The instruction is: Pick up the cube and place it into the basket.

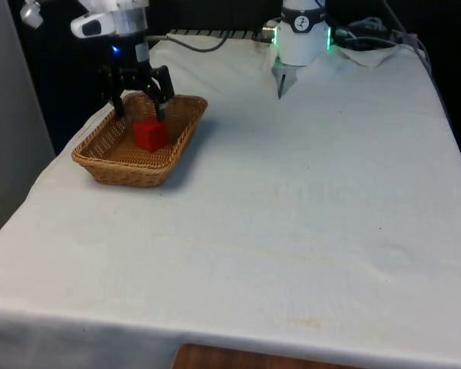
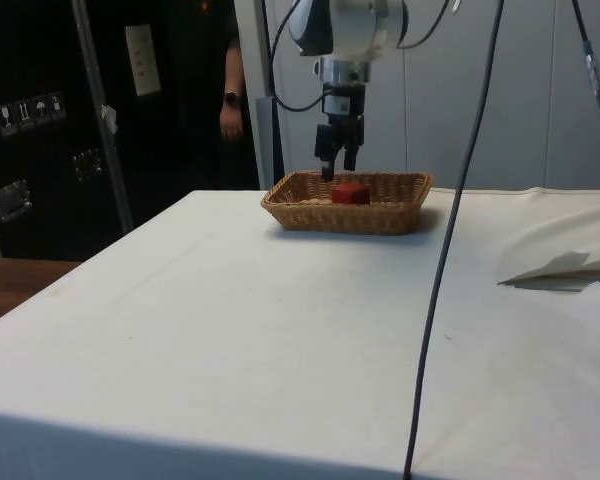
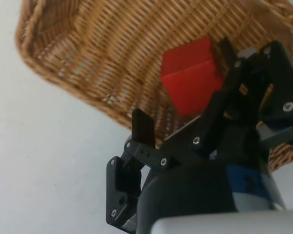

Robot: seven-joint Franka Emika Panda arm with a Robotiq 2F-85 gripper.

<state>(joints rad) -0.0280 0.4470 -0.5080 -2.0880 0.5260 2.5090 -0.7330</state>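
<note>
Basket (image 1: 100, 165), cube (image 1: 150, 134) inside, below spread fingers (image 1: 120, 102)

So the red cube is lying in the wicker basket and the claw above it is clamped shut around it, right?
Not quite. The red cube does lie in the wicker basket, but the gripper is open and holds nothing; its fingers stand spread apart above the cube. The front view shows it, and the wrist view agrees.
</note>
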